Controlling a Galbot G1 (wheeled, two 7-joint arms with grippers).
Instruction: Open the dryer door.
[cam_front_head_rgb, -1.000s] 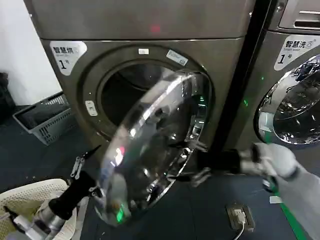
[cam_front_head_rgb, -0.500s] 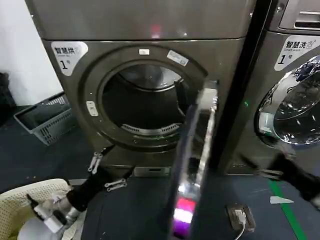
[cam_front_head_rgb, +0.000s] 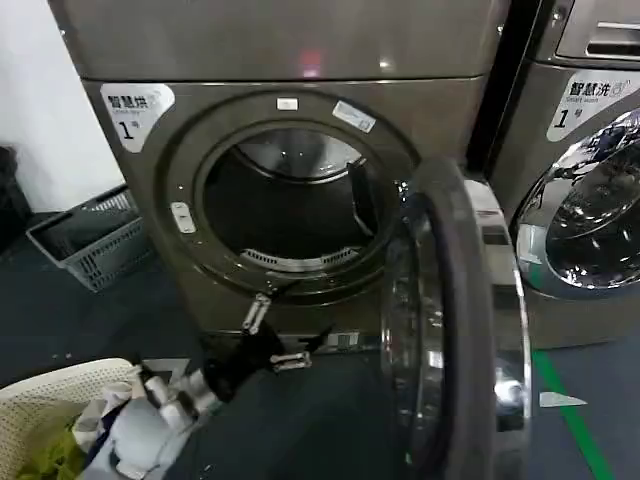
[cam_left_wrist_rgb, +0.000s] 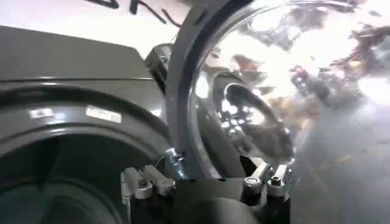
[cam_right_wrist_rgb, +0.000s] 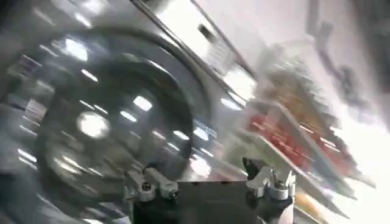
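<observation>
Right of the spread left tool (cam_front_head_rgb: 272, 335), dryer door (cam_front_head_rgb: 455, 330) hangs wide open.

Door (cam_front_head_rgb: 462, 330) right of drum opening (cam_front_head_rgb: 290, 210) (basket (cam_front_head_rgb: 85, 238) left)

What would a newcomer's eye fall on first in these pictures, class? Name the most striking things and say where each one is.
The dryer door catches the eye first: it stands swung wide open at the right of the dryer, its edge toward the head camera. Behind it gapes the dark drum opening, ringed by its round frame. Below the opening, the left gripper hangs open in front of the dryer's base.
</observation>
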